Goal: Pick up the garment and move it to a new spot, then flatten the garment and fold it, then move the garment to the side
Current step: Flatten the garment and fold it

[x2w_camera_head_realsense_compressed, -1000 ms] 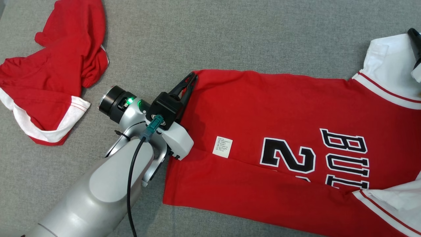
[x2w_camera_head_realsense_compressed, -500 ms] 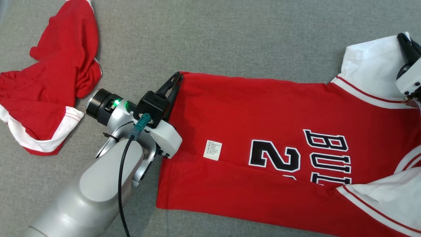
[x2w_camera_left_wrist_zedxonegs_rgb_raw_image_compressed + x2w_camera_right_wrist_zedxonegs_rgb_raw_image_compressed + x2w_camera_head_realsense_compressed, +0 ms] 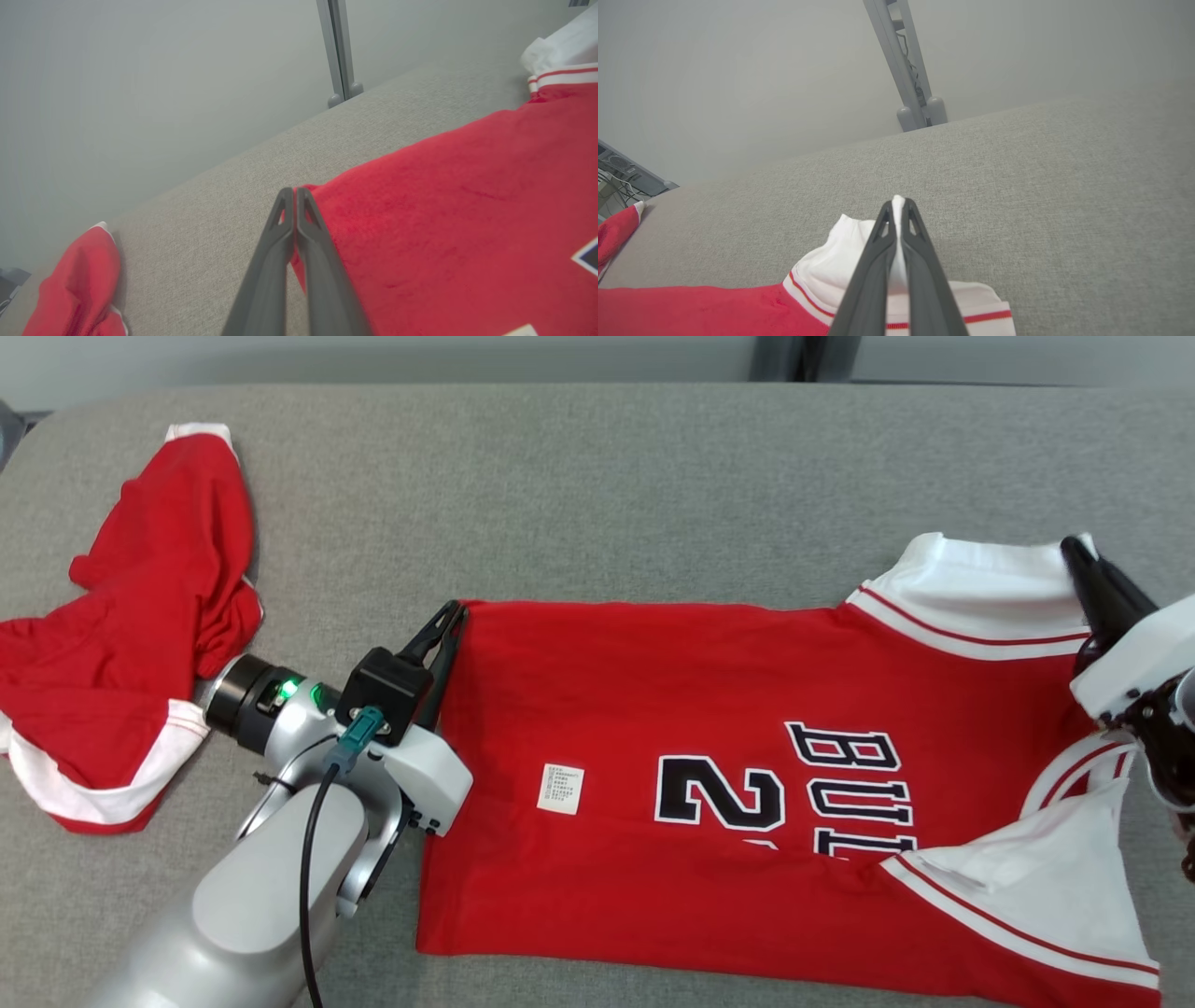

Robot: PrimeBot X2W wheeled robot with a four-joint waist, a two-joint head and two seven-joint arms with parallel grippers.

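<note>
Left tool (image 3: 453,609) pinches garment (image 3: 653,681) corner (right tool (image 3: 1074,549) pinches sleeve (image 3: 980,583)).

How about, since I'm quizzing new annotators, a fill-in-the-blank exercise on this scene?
1. The right gripper pinches the jersey's ____ sleeve.
2. The left gripper is ____ on the jersey's bottom corner.
3. The crumpled garment lies on the robot's ____ of the jersey.

Missing words: white; shut; left.
</note>
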